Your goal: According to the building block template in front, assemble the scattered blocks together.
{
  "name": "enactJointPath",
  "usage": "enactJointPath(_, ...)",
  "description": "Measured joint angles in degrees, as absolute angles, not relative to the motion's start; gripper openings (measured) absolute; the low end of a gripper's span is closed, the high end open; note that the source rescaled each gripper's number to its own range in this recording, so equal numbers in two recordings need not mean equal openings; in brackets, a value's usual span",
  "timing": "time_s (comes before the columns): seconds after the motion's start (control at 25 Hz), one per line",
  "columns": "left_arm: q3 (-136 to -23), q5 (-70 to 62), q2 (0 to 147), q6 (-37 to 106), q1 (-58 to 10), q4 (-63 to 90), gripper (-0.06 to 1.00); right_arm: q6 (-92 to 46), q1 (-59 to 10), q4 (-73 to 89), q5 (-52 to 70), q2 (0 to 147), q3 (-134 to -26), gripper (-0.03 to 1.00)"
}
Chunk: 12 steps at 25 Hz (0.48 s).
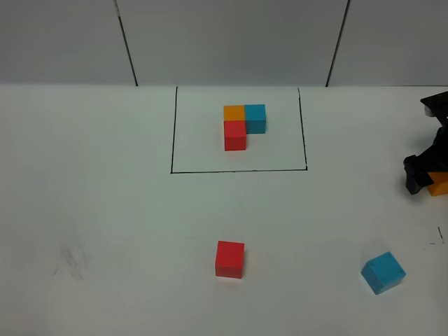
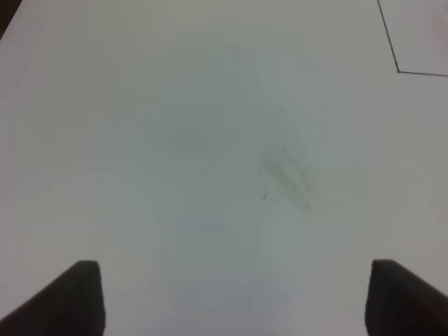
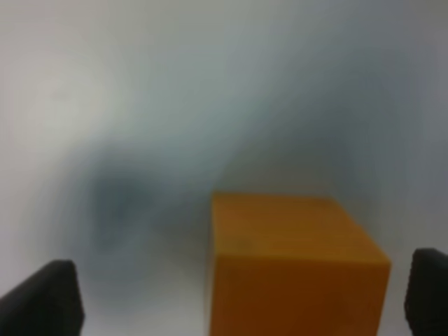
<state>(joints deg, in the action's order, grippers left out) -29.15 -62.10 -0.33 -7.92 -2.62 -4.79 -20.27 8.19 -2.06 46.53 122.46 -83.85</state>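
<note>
The building block template is a black-lined rectangle [image 1: 238, 170] at the back middle of the table, framing an L of an orange cube [image 1: 234, 112], a blue cube [image 1: 255, 117] and a red cube [image 1: 235, 135]. Of the scattered blocks, the red one [image 1: 229, 259] lies front centre and the sky-blue one [image 1: 383, 272] front right. The orange one [image 1: 439, 183] sits at the right edge. My right gripper [image 1: 423, 178] is down around it. In the right wrist view the orange block [image 3: 294, 266] stands between the spread fingers of that gripper [image 3: 238, 301], which is open. My left gripper [image 2: 234, 301] is open over bare table.
The white table [image 1: 105, 210] has a faint smudge [image 1: 70, 259] at the front left, which also shows as a smudge [image 2: 287, 175] in the left wrist view. A corner of the template's black line [image 2: 397, 70] shows there too. A white wall with dark seams stands behind.
</note>
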Motion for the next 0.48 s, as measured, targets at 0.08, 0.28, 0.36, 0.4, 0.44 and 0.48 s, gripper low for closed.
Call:
enactJointPath(0.08, -29.1, -62.1, -0.3, -7.9, -2.6, -4.8, 0.66, -20.3, 8.2, -2.1, 46.7, 122.8, -83.8, 0.74)
enactJointPath(0.28, -29.1, -62.1, -0.3, -7.9, -2.6, -4.8, 0.66, -20.3, 8.6, -1.8, 47.3, 123.5, -83.9, 0.28)
enactJointPath(0.36, -29.1, -62.1, -0.3, -7.9, -2.6, -4.8, 0.66, -20.3, 8.6, -1.8, 47.2, 122.9, -83.9, 0.28)
enactJointPath(0.4, -29.1, -62.1, -0.3, -7.9, -2.6, -4.8, 0.66, -20.3, 8.6, -1.8, 47.1, 122.0, -83.9, 0.28)
enactJointPath(0.44, -29.1, -62.1, -0.3, -7.9, -2.6, -4.8, 0.66, -20.3, 8.6, -1.6, 46.9, 120.8, -83.9, 0.28)
enactJointPath(0.48, -29.1, -62.1, -0.3, -7.9, -2.6, -4.8, 0.66, -20.3, 8.4, -1.2, 46.4, 118.8, -83.9, 0.28)
